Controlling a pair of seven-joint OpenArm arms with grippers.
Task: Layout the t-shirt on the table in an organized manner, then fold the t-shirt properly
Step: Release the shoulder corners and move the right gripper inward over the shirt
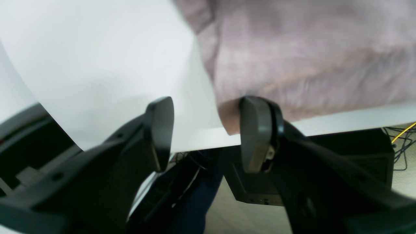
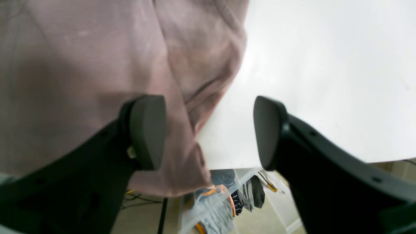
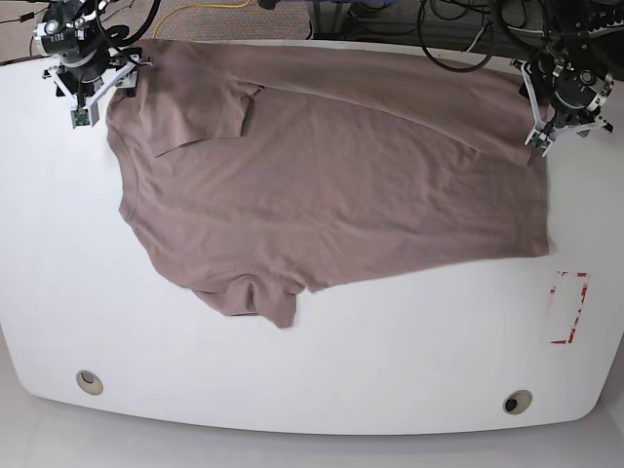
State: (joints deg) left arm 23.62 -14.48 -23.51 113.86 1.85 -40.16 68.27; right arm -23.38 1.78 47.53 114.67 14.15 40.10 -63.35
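A: Glossy white tabletop [image 3: 322, 380] is carrying the wrinkly mauve-brown cloth t-shirt [image 3: 331, 185], lying spread toward the far edge. Left gripper [image 1: 204, 133] and right gripper [image 2: 209, 131] are both gaping, pinching nothing.

B: One sleeve's lying doubled over, so folding now is risking a lopsided bundle.

A robotics lab – white table [image 3: 312, 380] with tape rectangle [image 3: 567, 307], tangled cables [image 3: 458, 29] behind

Beyond the far edge: beige floor [image 1: 237, 217], tangled black cables [image 3: 458, 29], one yellow cable [image 1: 404, 131]; clear plastic bin [image 2: 208, 208] of clutter below; soft, even lighting throughout
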